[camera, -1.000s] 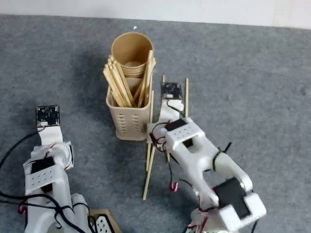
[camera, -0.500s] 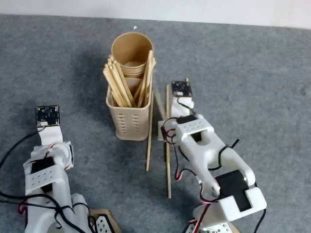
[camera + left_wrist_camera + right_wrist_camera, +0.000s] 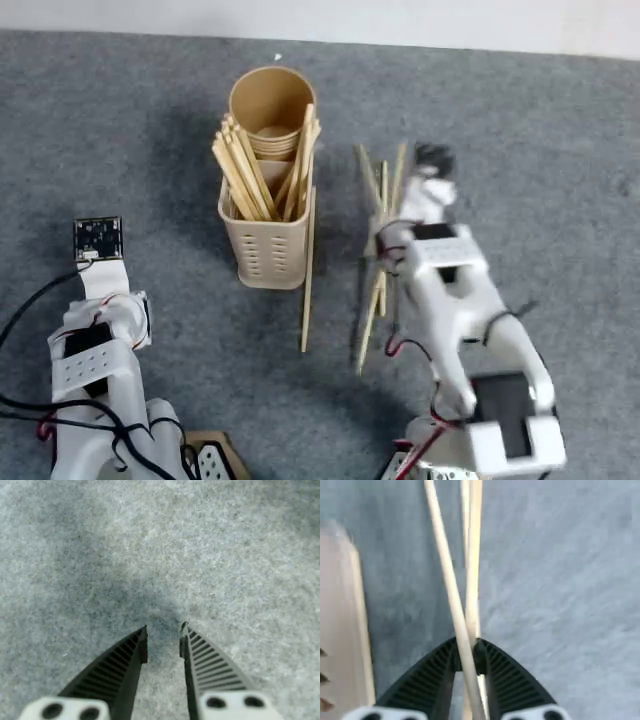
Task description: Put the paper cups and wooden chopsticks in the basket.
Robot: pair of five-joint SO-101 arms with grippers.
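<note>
R tool (image 3: 467, 649) is clamped on a few wooden chopsticks (image 3: 383, 205), pinched approx. mid-length so both ends stick out. Sticks are crossed, not parallel, so prob. a sloppy grip. They sit at 3 o'clock of the basket (image 3: 262, 262), apart from it.

Basket already holds a bundle of chopsticks (image 3: 245, 178) + paper cups (image 3: 270, 100) at its 12 o'clock end, so room is tight.

One loose chopstick (image 3: 308, 270) sits along the basket's 3 o'clock wall, lying or leaning, can't tell, between basket & held sticks.

L tool (image 3: 162, 636) is at 8 o'clock, jaws apart, nothing in it, over the desk (image 3: 520, 130).

paper cups (image 3: 272, 108) in basket (image 3: 268, 252), loose chopstick (image 3: 305, 318) beside
</note>
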